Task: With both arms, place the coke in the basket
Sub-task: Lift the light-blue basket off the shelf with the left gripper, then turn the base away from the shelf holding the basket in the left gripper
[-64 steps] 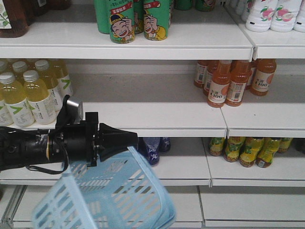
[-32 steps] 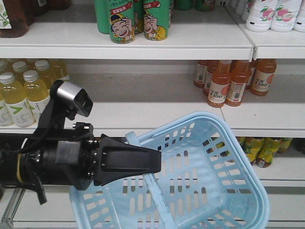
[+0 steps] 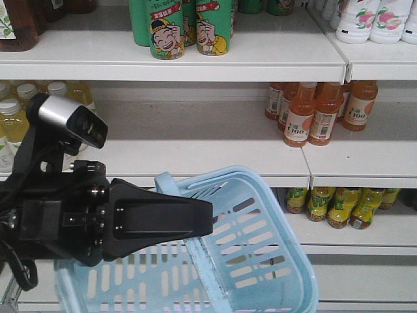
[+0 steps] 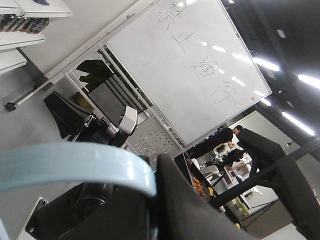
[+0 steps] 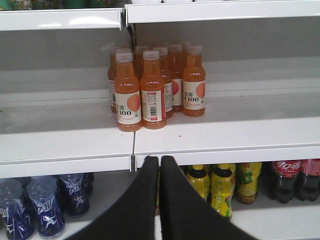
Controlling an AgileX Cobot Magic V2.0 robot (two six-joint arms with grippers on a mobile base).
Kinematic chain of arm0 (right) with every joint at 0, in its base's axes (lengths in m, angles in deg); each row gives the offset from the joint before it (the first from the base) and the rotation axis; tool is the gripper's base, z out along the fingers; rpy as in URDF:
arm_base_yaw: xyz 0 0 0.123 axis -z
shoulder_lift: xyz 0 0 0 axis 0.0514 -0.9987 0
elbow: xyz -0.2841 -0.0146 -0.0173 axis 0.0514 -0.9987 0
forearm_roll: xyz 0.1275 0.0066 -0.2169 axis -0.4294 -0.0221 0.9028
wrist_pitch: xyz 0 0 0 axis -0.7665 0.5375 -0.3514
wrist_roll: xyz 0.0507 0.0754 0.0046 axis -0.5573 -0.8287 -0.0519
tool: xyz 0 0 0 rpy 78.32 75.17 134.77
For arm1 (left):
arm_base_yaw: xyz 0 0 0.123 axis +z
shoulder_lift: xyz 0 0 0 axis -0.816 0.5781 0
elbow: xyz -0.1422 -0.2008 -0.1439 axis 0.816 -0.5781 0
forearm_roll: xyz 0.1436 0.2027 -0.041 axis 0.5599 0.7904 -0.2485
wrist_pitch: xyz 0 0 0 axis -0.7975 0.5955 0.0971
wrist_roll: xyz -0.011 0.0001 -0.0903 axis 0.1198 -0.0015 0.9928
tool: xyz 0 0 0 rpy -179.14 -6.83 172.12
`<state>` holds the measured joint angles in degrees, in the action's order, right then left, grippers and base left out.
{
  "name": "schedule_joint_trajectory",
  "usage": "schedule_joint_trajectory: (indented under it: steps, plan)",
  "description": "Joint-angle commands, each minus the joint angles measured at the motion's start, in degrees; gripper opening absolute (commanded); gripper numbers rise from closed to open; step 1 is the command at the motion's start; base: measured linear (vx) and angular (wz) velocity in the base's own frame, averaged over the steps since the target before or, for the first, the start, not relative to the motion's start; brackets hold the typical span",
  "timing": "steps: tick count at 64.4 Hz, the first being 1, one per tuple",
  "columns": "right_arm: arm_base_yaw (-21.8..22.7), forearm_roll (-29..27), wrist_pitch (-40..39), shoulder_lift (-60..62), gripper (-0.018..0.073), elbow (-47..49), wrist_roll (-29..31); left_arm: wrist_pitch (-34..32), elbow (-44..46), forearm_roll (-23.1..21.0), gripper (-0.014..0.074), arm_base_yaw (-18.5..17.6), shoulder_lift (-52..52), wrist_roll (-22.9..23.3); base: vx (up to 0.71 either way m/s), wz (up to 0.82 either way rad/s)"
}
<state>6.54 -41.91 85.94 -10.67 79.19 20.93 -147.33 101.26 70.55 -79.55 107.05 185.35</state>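
Observation:
The light blue basket (image 3: 260, 261) hangs tilted in front of the shelves, low in the front view. My left gripper (image 3: 207, 225) is shut on its blue handle (image 4: 75, 165), which passes between the black fingers (image 4: 172, 200) in the left wrist view (image 4: 152, 185). A grey webcam (image 3: 68, 120) sits on top of that arm. My right gripper (image 5: 160, 162) is shut with nothing between its fingers and points at the edge of a white shelf (image 5: 200, 150); it does not show in the front view. The coke is on the lower shelf, at the right of the right wrist view.
Orange C100 bottles (image 3: 313, 117) stand on the middle shelf and green cans (image 3: 189, 29) on the top shelf. Pale yellow bottles (image 3: 13, 124) are at the left. Below are yellow bottles (image 5: 220, 187), dark cola bottles (image 5: 285, 177) and blue bottles (image 5: 45, 205). A whiteboard (image 4: 190, 65) stands behind.
The left arm has come closer to the camera and its webcam has risen. The basket swung up to the right, then dropped back left, and now hangs lower under the gripper.

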Motion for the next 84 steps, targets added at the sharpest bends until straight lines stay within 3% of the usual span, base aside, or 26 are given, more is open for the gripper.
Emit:
schedule_joint_trajectory:
  steps: [1,84]
  plan:
    - [0.32,0.42,-4.09,0.77,-0.0005,-0.39,0.23,-10.97,1.43,-4.27,-0.0006,-0.27,-1.46,-0.17,0.00,0.00]
    - [0.32,0.42,-4.09,0.77,-0.0005,-0.39,0.23,-10.97,1.43,-4.08,-0.0006,-0.27,-1.46,-0.17,-0.01,-0.06]
